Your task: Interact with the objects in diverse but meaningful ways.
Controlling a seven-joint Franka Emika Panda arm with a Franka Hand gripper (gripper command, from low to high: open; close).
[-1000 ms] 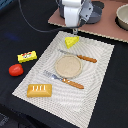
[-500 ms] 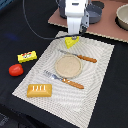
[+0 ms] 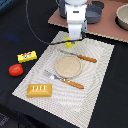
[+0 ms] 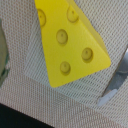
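Black cloth covers the worktop [image 3: 15, 100], and a big pale woven mat [image 3: 95, 90] lies on it. White robot arm parts come down over the far end of the mat, and the fingers [image 3: 71, 44] hang right above the yellow cheese wedge [image 3: 68, 44]. In the exterior view about half of the cheese shows under the arm. In the wrist view the yellow cheese wedge [image 4: 67, 40] fills about a third of the picture, lying flat on the mat with round dimples on its face. The fingers are spread wide apart. A blue-grey two-handled pot [image 3: 95, 11] sits behind the arm on a brown board [image 3: 107, 27]. A round tan plate [image 3: 68, 66] lies in the middle of the mat. A knife [image 3: 80, 56] with an orange handle lies just beyond the plate, and a fork [image 3: 65, 80] with an orange handle lies just in front of it. The orange-brown bread loaf [image 3: 39, 90] rests on the near corner of the mat. Off the mat, toward the exterior view's left, lie the yellow red-marked packet [image 3: 27, 56] and, near it, the red tomato [image 3: 16, 70].
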